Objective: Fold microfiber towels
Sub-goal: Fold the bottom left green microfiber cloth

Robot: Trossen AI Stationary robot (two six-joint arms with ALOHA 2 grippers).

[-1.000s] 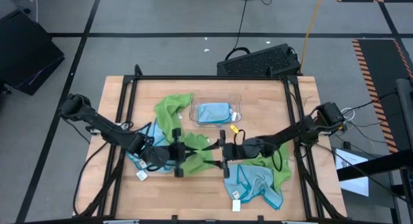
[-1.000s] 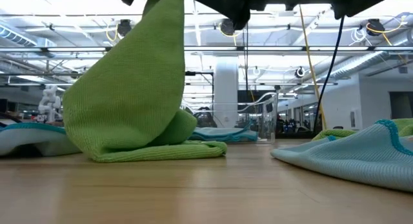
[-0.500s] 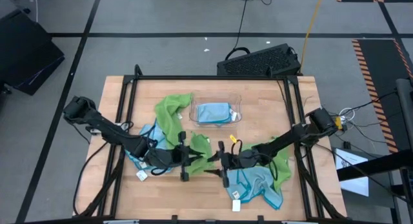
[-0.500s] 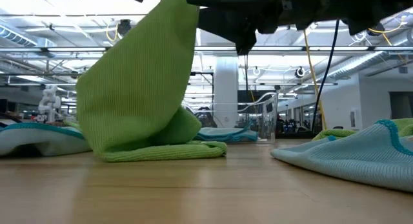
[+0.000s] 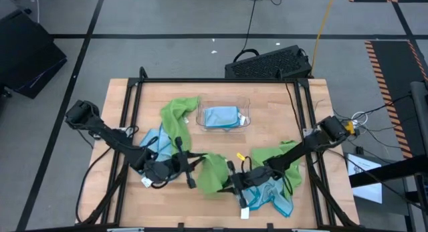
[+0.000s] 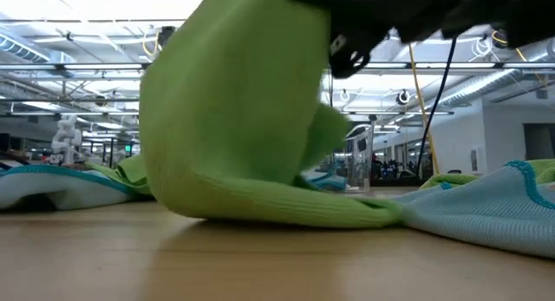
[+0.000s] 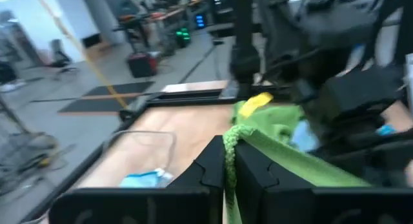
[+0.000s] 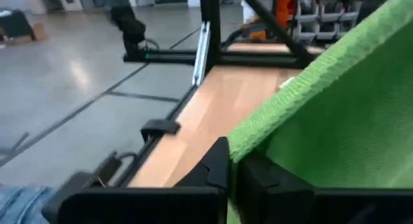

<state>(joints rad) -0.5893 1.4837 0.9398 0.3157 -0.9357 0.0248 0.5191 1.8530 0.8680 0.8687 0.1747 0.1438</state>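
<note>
Two grippers clamp one lime green towel [image 5: 212,173] near the desk's [image 5: 267,98] front edge: left gripper [image 5: 192,172] pinched on its left edge, right gripper [image 5: 231,182] on its right edge. Towel hangs between them, lower fold dragging on the wood. A light blue towel [image 5: 264,193] lies just right; another folded in the clear tray [image 5: 200,111] toward the back edge.

The left tool [image 7: 229,175] has its two dark fingers [image 7: 206,172] pressed together on the edge of a lime green towel [image 7: 284,153], which stretches away from them toward the other arm [image 7: 335,69]. Beyond the towel lies the wooden desk [image 7: 181,121]. On it, near the towel, stands a clear plastic tray [image 7: 139,153] holding a light blue towel [image 7: 145,179]. A yellow tag [image 7: 255,102] shows just past the green towel.
</note>
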